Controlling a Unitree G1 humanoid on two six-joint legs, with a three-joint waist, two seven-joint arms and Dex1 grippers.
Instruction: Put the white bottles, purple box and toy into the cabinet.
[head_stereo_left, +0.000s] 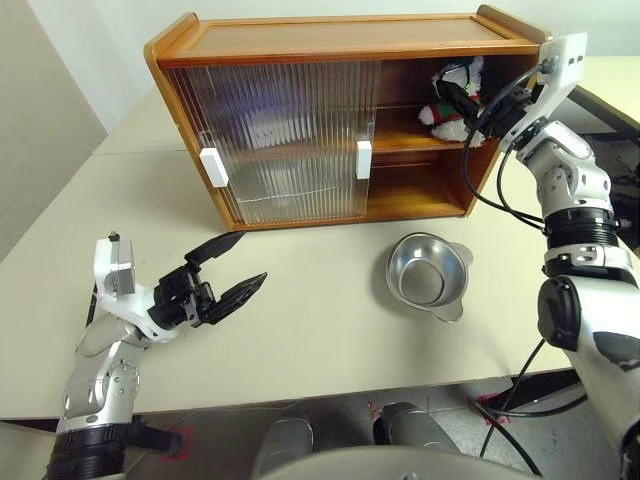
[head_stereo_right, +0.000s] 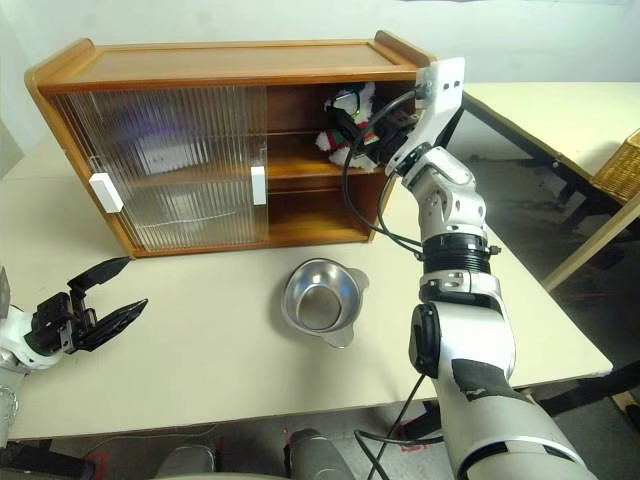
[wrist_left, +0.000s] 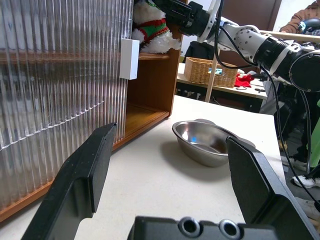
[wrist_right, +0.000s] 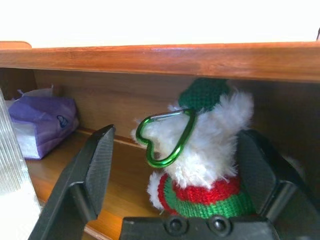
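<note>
The toy (wrist_right: 210, 130), a white plush in a red-and-green sweater with a green clip on it, sits on the upper shelf in the open right half of the wooden cabinet (head_stereo_left: 340, 40). My right gripper (wrist_right: 178, 135) reaches into that opening and is open, with one finger on each side of the toy. The purple box (wrist_right: 42, 125) lies further along the same shelf. The white bottles are hidden. My left gripper (head_stereo_left: 250, 258) hovers open and empty over the table, in front of the cabinet's left end.
A steel bowl (head_stereo_left: 428, 275) stands on the table in front of the cabinet's open side. Both ribbed sliding doors (head_stereo_left: 280, 140) with white handles cover the left part. A wicker basket (head_stereo_right: 620, 150) sits on another table far right.
</note>
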